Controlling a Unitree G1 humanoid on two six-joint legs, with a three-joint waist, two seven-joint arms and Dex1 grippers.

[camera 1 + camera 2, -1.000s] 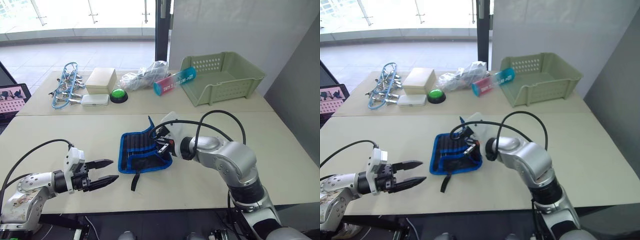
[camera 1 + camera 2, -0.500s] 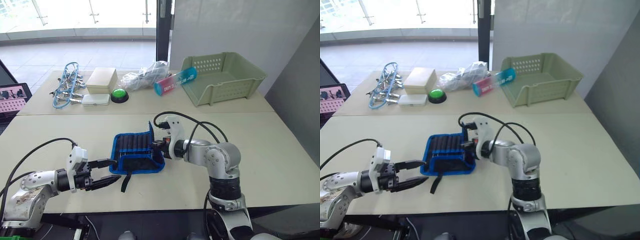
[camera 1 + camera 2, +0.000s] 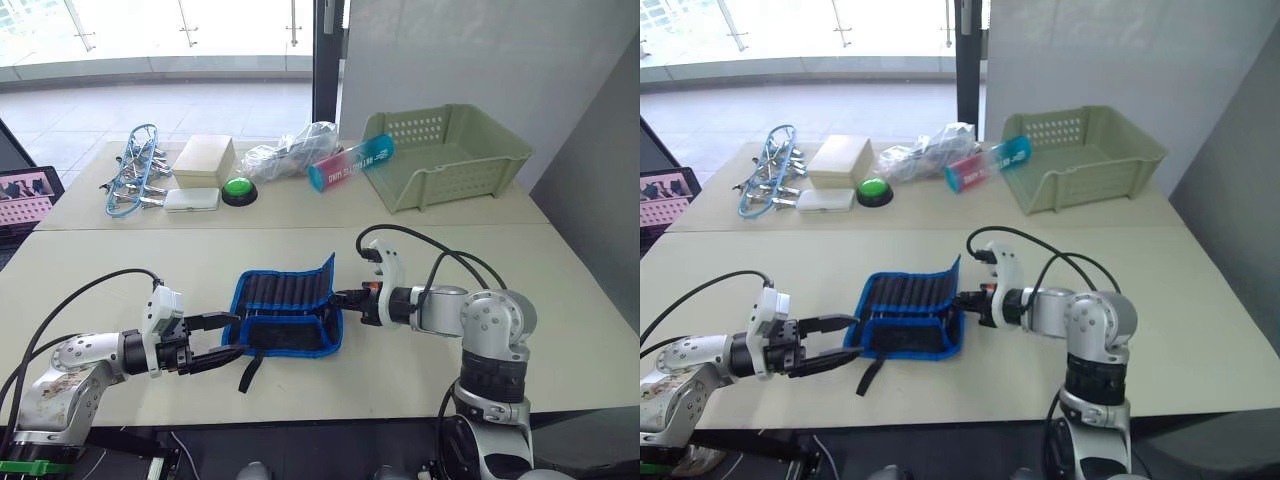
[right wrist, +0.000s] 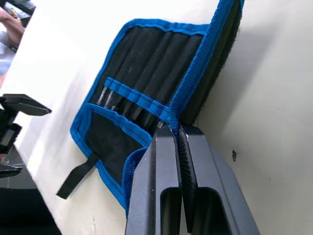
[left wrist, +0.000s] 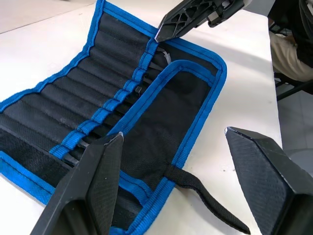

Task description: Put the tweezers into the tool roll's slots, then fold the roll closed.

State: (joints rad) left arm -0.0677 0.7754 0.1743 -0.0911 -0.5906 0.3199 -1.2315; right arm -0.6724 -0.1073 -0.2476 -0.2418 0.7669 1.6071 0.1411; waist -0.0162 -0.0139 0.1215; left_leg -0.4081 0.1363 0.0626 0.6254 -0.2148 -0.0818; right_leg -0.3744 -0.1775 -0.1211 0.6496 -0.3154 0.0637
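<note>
Pinched together, my right pincer (image 3: 340,297) has its two fingers closed on the blue edging at the right end of the tool roll (image 3: 288,313), with that end lifted off the table (image 3: 560,290) and curling upward; my left pincer (image 3: 228,336) hovers at the roll's opposite, left end with its fingers spread wide and nothing between them, the upper finger just over the blue border and the lower finger near the short black strap (image 3: 247,369); the roll lies open on the near part of the pale table between my two arms, inner face up; the slots (image 5: 93,85) run as a row of narrow black pockets across it, and slim black tweezers (image 4: 131,105) sit inside them, their ends poking out past a blue band, though I cannot count them; a flap edged in blue lies folded over the near half; at the far side of the table stand a pale green basket (image 3: 447,153), a green button (image 3: 238,188), a white box (image 3: 202,159), and a bundle of silver clips with blue wire (image 3: 131,181).
</note>
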